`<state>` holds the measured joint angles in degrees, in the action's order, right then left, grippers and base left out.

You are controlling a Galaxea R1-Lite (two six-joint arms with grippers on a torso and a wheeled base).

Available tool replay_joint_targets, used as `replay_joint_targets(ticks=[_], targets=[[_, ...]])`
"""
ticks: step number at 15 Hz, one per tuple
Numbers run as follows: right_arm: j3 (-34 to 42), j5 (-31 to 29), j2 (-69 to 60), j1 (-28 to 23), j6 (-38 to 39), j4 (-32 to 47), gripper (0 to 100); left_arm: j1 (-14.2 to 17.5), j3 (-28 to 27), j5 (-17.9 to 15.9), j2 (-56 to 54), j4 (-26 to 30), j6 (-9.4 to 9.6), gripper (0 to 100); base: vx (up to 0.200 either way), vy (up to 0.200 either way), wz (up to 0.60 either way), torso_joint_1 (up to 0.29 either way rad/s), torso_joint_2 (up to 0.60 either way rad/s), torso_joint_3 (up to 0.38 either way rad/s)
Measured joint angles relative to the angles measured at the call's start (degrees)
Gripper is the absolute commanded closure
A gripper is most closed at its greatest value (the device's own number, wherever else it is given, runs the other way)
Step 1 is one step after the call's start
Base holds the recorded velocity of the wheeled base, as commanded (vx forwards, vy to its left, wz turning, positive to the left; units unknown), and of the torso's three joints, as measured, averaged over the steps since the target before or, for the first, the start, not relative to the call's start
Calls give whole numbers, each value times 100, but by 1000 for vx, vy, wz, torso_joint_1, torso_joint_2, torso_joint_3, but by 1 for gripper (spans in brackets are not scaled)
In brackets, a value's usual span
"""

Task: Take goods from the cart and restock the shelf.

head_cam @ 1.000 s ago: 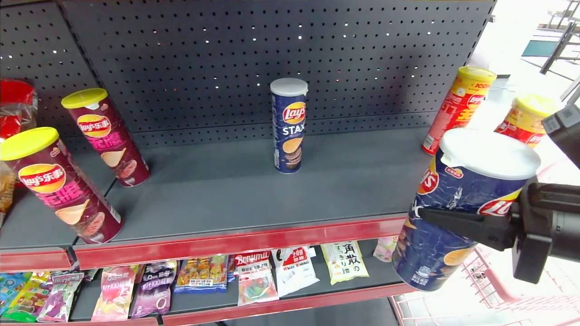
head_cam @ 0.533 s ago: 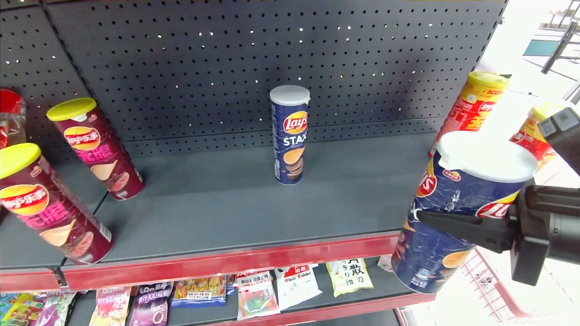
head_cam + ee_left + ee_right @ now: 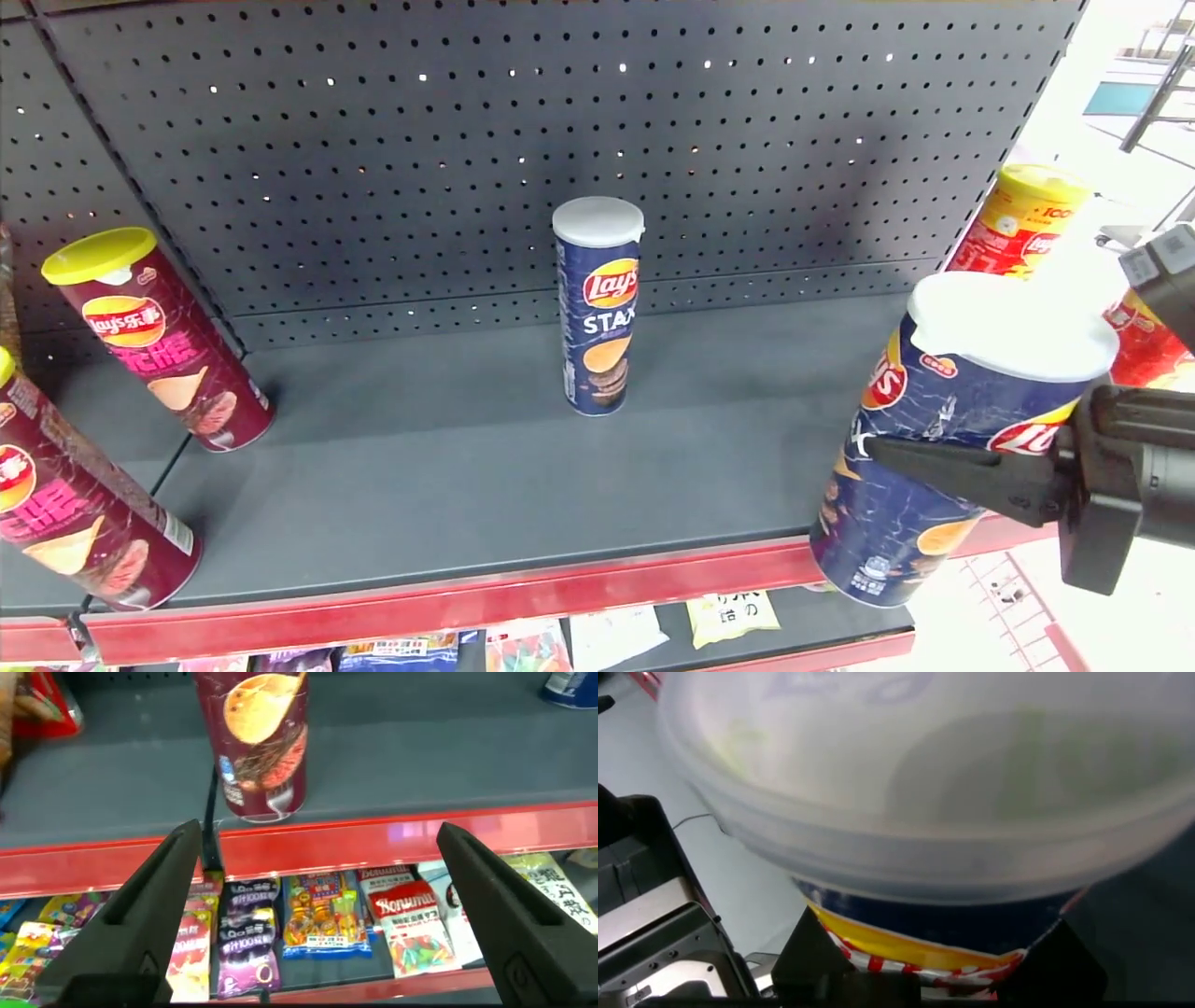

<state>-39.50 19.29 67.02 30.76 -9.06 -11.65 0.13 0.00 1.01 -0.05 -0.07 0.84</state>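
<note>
My right gripper point(image 3: 976, 457) is shut on a blue chip can with a white lid point(image 3: 934, 420), held slightly tilted in front of the right end of the grey shelf point(image 3: 485, 467), its base level with the red front edge. In the right wrist view the can's lid point(image 3: 924, 775) is close up, with the right gripper point(image 3: 938, 966) clamped around the can below it. A matching blue can point(image 3: 597, 317) stands upright mid-shelf near the pegboard. My left gripper point(image 3: 322, 915) is open and holds nothing, below the shelf's red front edge point(image 3: 392, 835).
Two maroon cans point(image 3: 159, 336) point(image 3: 65, 504) stand at the shelf's left; one maroon can point(image 3: 257, 747) is near the edge. Red-and-yellow cans point(image 3: 1018, 224) stand at the far right. Snack bags point(image 3: 327, 924) fill the lower shelf. A pink cart point(image 3: 1036, 597) is at the lower right.
The head camera has shifted, so the shelf sits lower in the picture. Against the shelf, the held blue can looks higher but has not risen.
</note>
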Motion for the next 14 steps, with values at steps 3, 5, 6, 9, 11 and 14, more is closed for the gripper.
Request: replay_joint_targets(ticks=[3, 5, 6, 9, 11, 14], targets=[[15, 6, -173, 5, 2, 0, 100, -11, 0, -37, 21, 7, 6, 0, 0, 0, 0, 0, 0, 0], [30, 0, -261, 57, 2, 0, 100, -27, 0, -484, 46, 5, 50, 0, 0, 0, 0, 0, 0, 0], [22, -10, -289, 99, 2, 0, 100, -27, 0, -558, 49, 2, 83, 0, 0, 0, 0, 0, 0, 0], [2, -304, -352, 165, 9, -2, 100, -32, -154, -864, 95, -83, 180, 0, 0, 0, 0, 0, 0, 0], [-9, -341, -330, 174, 61, -2, 100, -38, -824, -1089, 423, -129, -89, 0, 0, 0, 0, 0, 0, 0], [-113, -341, -160, 182, 127, 2, 100, -219, -2197, -1910, 1947, -260, -371, 0, 0, 0, 0, 0, 0, 0]])
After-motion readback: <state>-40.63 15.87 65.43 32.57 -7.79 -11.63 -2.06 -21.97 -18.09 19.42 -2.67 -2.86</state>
